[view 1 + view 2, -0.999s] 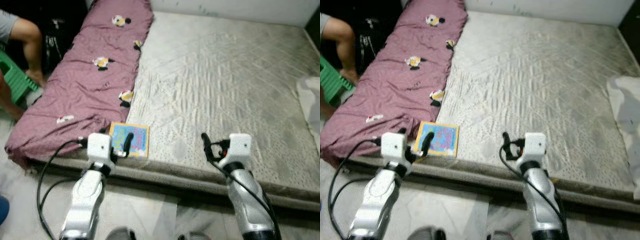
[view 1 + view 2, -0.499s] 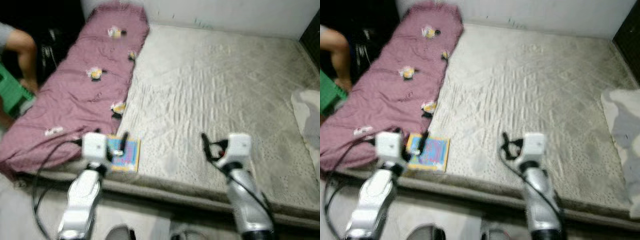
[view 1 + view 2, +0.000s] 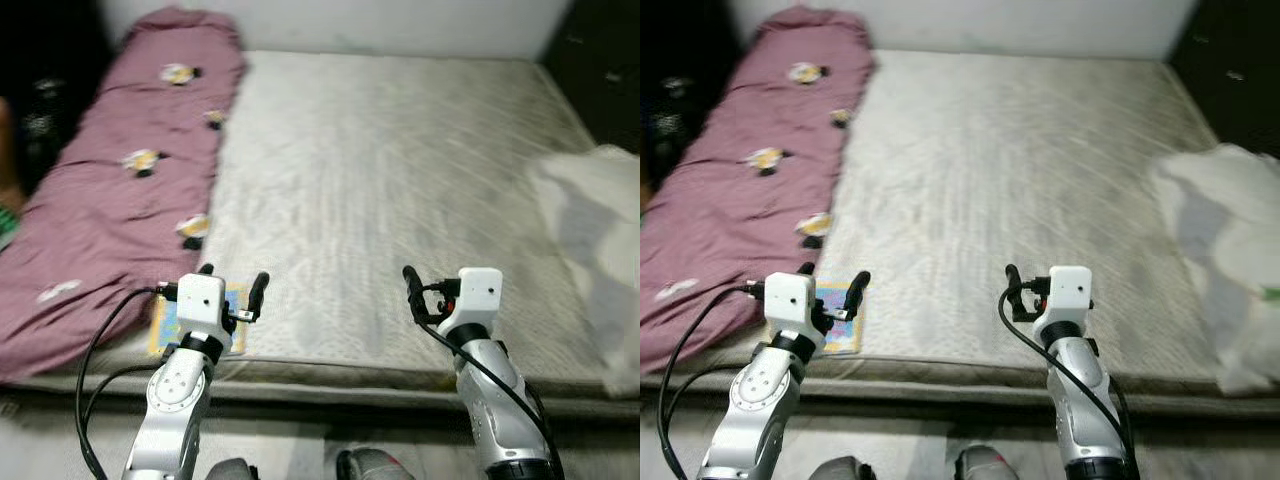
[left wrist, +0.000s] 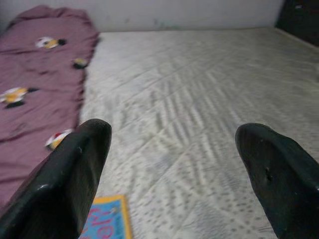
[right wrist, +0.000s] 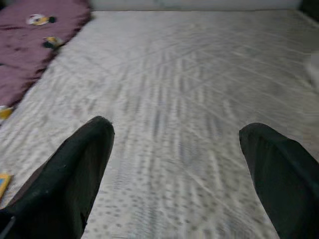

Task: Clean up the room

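A colourful picture book lies flat at the front left corner of the bare grey mattress, next to a purple blanket with cartoon prints. My left gripper hovers open just above and right of the book, and a corner of the book shows under its left finger. My right gripper is open over the mattress's front edge with nothing between its fingers. A crumpled white cloth lies on the mattress's right side.
The purple blanket runs along the whole left side of the bed. Pale floor shows below the front edge. Dark furniture stands at the back right, and a white wall is behind the bed.
The camera has swung to the right: the person and green stool have slid out at the left and the white cloth has come in. Both grippers stay open.
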### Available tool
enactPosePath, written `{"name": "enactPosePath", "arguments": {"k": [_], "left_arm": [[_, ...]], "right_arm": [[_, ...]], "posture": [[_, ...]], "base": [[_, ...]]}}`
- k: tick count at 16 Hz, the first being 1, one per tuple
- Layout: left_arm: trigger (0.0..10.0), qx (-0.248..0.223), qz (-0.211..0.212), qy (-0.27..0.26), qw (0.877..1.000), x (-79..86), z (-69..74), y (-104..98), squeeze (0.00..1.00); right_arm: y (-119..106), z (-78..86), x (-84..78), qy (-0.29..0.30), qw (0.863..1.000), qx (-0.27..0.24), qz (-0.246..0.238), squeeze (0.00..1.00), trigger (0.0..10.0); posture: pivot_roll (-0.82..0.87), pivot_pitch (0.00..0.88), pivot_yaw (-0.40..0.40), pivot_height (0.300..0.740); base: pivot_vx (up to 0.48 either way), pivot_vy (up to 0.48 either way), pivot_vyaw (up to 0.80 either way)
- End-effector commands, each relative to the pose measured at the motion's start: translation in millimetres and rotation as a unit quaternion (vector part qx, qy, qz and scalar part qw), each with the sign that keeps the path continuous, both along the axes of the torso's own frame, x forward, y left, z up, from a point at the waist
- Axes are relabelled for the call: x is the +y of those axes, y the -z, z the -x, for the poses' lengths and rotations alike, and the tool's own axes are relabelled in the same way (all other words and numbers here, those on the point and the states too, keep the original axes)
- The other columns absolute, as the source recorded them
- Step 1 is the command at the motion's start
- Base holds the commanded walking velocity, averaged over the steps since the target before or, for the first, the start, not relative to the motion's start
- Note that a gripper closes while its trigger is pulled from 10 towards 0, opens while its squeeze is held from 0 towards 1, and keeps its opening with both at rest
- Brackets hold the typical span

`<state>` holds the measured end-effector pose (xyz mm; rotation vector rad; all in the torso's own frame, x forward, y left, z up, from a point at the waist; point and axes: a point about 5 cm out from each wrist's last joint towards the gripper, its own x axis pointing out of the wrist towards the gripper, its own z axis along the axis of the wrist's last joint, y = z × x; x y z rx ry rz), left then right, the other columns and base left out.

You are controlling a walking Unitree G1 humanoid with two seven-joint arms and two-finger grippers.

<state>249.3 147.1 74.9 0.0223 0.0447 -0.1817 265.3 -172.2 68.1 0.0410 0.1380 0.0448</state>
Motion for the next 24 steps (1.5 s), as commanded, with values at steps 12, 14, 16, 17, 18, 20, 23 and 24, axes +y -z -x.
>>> {"name": "enactPosePath", "arguments": {"k": [12,14,16,17,18,20,23,24], "left_arm": [[10.0,0.011,-0.001,-0.004,1.000,1.3,0.8,5.1,0.00],[10.0,0.011,0.001,-0.003,1.000,-0.1,0.2,4.9,0.00],[10.0,0.011,0.001,-0.002,1.000,-0.6,0.1,5.0,0.00],[10.0,0.011,0.001,-0.002,1.000,-0.8,0.1,5.0,0.00],[10.0,0.011,0.001,-0.003,1.000,-0.9,0.2,5.4,0.00],[10.0,0.011,0.001,-0.003,1.000,-1.2,0.0,5.3,0.00],[10.0,0.010,0.001,-0.002,1.000,-1.2,-0.9,4.9,0.00],[10.0,0.010,0.000,-0.001,1.000,-1.5,-1.3,4.8,0.00]], "right_arm": [[4.5,4.6,-0.9,0.002,1.000,0.011,0.001,0.00,10.0],[3.7,2.7,-1.8,0.002,1.000,0.010,0.003,0.00,10.0],[3.0,1.6,-2.2,0.001,1.000,0.009,0.005,0.00,10.0],[3.0,1.5,-2.3,0.001,1.000,0.009,0.005,0.00,10.0],[3.3,1.7,-2.4,0.000,1.000,0.010,0.006,0.00,10.0],[4.2,2.2,-2.1,0.000,1.000,0.012,0.006,0.00,10.0],[4.6,2.8,-1.2,0.000,1.000,0.013,0.006,0.00,10.0],[4.8,2.9,-1.1,-0.001,1.000,0.013,0.006,0.00,10.0]], "posture": [[-0.03,0.095,0.000,0.740],[-0.03,0.096,0.000,0.740],[-0.03,0.096,-0.001,0.740],[-0.03,0.097,-0.002,0.740],[-0.03,0.097,-0.002,0.740],[-0.03,0.097,0.000,0.740],[-0.03,0.096,0.003,0.740],[-0.03,0.095,0.002,0.740]], "base": [[0.000,0.263,-0.33],[0.000,0.426,0.00],[0.000,0.422,0.00],[0.000,0.420,0.00],[0.000,0.420,0.00],[0.000,0.424,0.00],[0.000,0.417,0.00],[0.000,0.405,0.00]]}}
